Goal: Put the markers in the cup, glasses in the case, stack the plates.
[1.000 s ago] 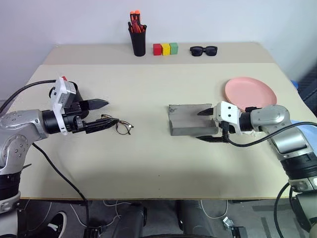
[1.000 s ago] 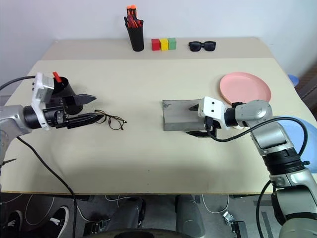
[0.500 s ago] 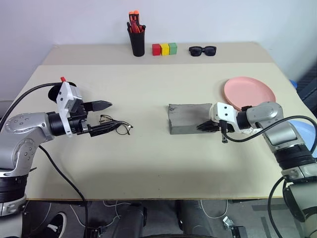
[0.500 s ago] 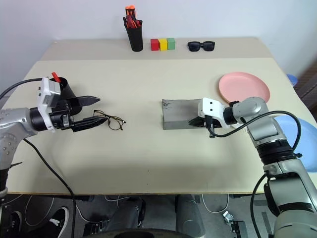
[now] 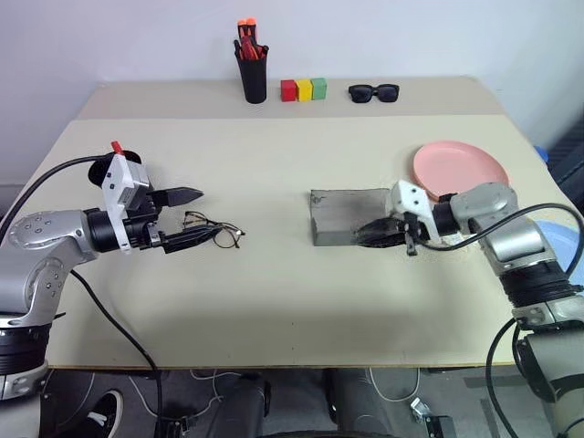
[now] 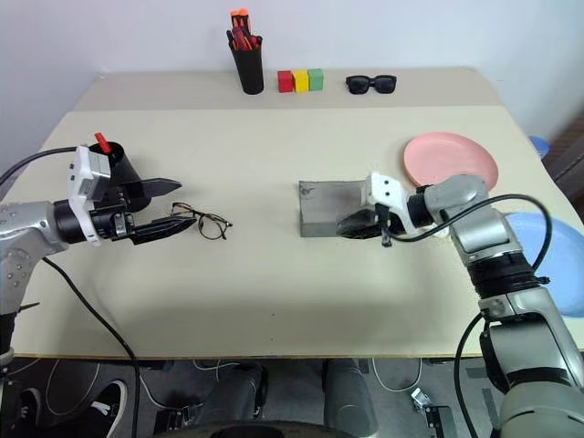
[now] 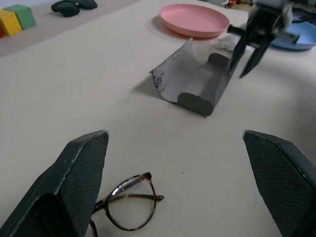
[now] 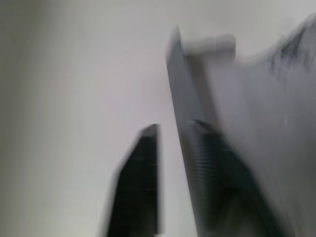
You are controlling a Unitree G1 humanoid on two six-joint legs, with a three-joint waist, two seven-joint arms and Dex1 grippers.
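At the far left of the beige table (image 5: pixel 274 301), the left gripper (image 5: pixel 187 217) hangs with its two black fingers spread wide and holding nothing; one finger points out above the glasses, the other lies low, reaching toward their near side. The wire-frame glasses (image 5: pixel 216 232) rest flat on the table just ahead of those fingertips (the left wrist view shows one round lens and the folded temples between the two pads). Behind the left wrist stands the black cup (image 6: pixel 121 170), with a red-tipped marker (image 6: pixel 103 142) poking out of it.

Along the back edge come the black pen holder (image 5: pixel 255 78) with its orange-capped pens, then red, yellow and green blocks (image 5: pixel 305 89), then the dark sunglasses (image 5: pixel 375 92).

Mid-table sits the grey case (image 5: pixel 351 217), its lid raised, as the left wrist view shows. The right gripper (image 5: pixel 382 232) is at the case's near right corner, fingers partly parted and astride the case's edge, one finger on either side; whether they actually pinch it I cannot tell.

Further right, the salmon-pink plate (image 5: pixel 461 168) lies on the table, and the light blue plate (image 6: pixel 547 265) lies at the right edge, well apart from the pink one.
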